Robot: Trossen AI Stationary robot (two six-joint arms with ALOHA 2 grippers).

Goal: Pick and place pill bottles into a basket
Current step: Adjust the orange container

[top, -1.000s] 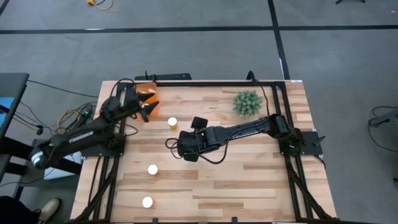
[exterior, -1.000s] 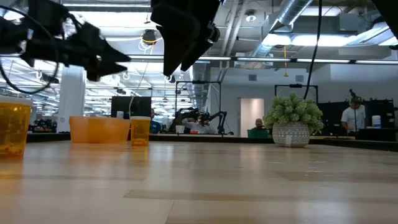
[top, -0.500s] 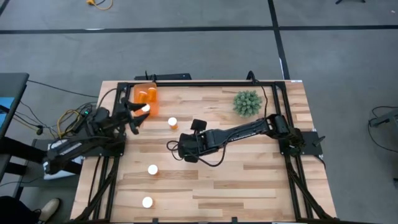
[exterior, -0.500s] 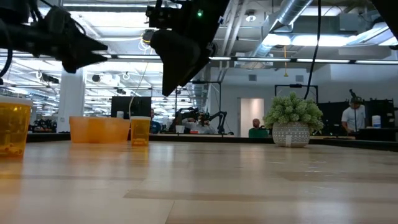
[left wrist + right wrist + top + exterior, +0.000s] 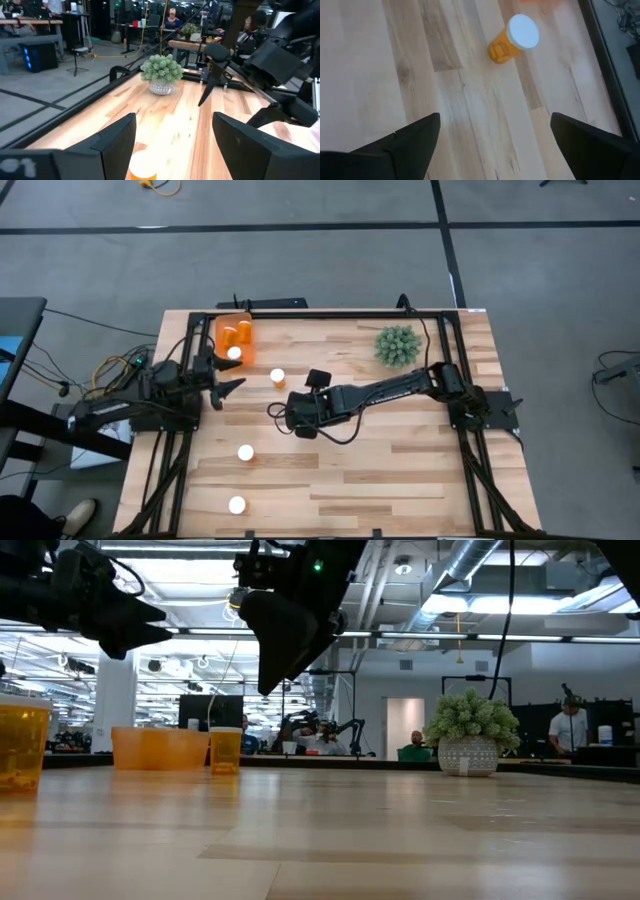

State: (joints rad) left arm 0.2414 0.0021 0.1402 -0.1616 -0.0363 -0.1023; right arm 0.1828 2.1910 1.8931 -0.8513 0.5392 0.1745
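From above, the left gripper (image 5: pixel 222 383) hangs open beside the basket (image 5: pixel 236 340), having drawn back from it; the right gripper (image 5: pixel 298 416) is open mid-bench near a pill bottle (image 5: pixel 277 377). The right wrist view shows that bottle (image 5: pixel 514 38) upright ahead.

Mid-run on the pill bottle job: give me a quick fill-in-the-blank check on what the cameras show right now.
1. The number of pill bottles standing on the table outside the basket is ____.
2. Both the left gripper and the right gripper have their fingers ____.
3. The green plant stands nearest the ____ arm's base.
4. In the right wrist view, the standing bottle has a cap coloured ____.

Missing words: three; open; right; white
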